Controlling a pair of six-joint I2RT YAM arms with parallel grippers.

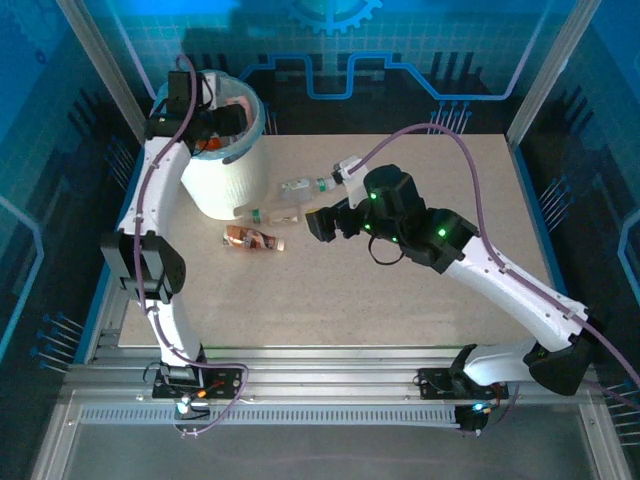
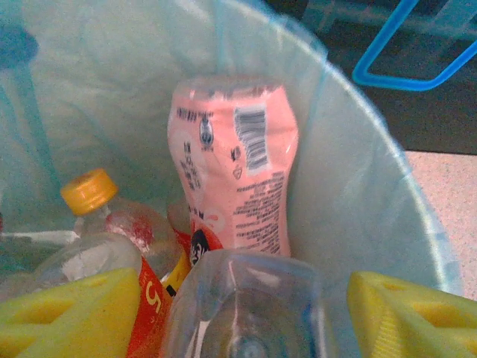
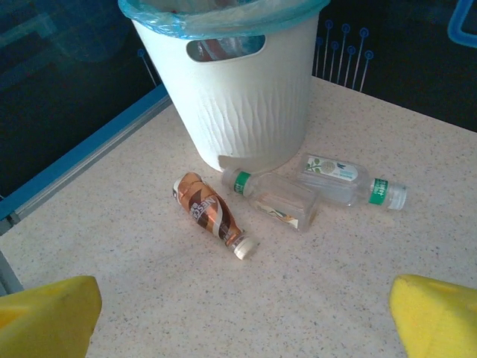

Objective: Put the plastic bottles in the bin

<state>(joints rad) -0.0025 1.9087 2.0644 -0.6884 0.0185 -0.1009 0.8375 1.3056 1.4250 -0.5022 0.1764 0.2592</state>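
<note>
Inside the bin [image 2: 387, 194], a clear plastic bottle [image 2: 246, 291] sits between the yellow pads of the left gripper [image 2: 242, 328]. The pads stand apart, clear of its sides. Also in the bin are 1 pink-labelled bottle [image 2: 231, 171], upright against the liner, and 1 yellow-capped bottle [image 2: 93, 195]. The right gripper [image 3: 238, 321], jaws wide apart, hovers above the table [image 3: 373, 261]. Beside the bin's base lie 3 bottles: 1 brown bottle [image 3: 209, 212] and 2 green-banded clear bottles [image 3: 272, 198].
</note>
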